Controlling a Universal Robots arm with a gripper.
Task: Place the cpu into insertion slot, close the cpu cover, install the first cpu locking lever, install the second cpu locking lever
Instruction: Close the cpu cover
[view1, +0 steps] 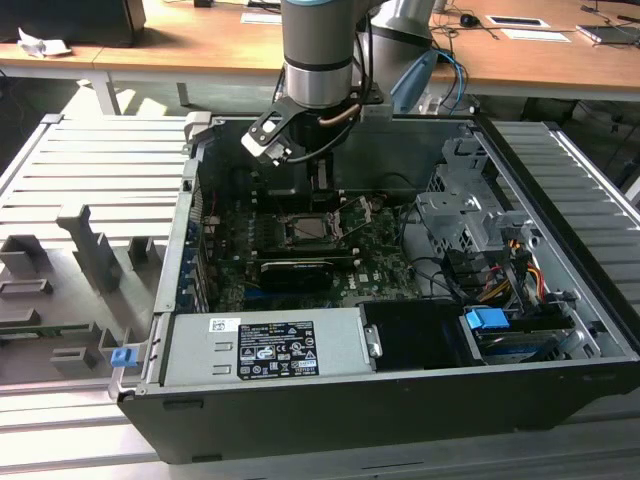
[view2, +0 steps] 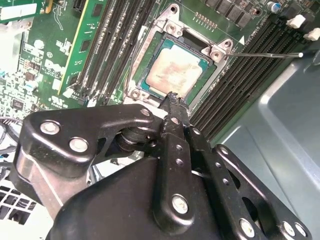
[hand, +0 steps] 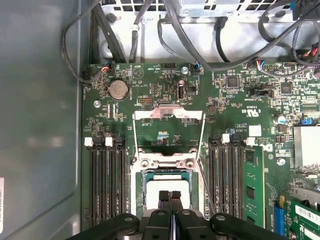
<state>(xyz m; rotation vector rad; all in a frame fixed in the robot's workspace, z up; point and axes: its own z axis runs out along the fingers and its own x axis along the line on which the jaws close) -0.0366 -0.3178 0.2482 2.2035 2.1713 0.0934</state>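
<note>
cpu (view2: 175, 72) lies seated in the insertion slot (view2: 148, 62) on the green board, with the cpu cover (hand: 168, 113) swung open beside it, and the gripper (hand: 170, 195) hangs close over it, fingers pressed together, holding nothing.

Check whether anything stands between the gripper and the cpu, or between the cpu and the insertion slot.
Nothing visible does. The cpu already lies in the insertion slot. The cpu cover is swung open, away from it. The shut gripper hangs close by the cpu's edge, with a clear gap between them.
</note>
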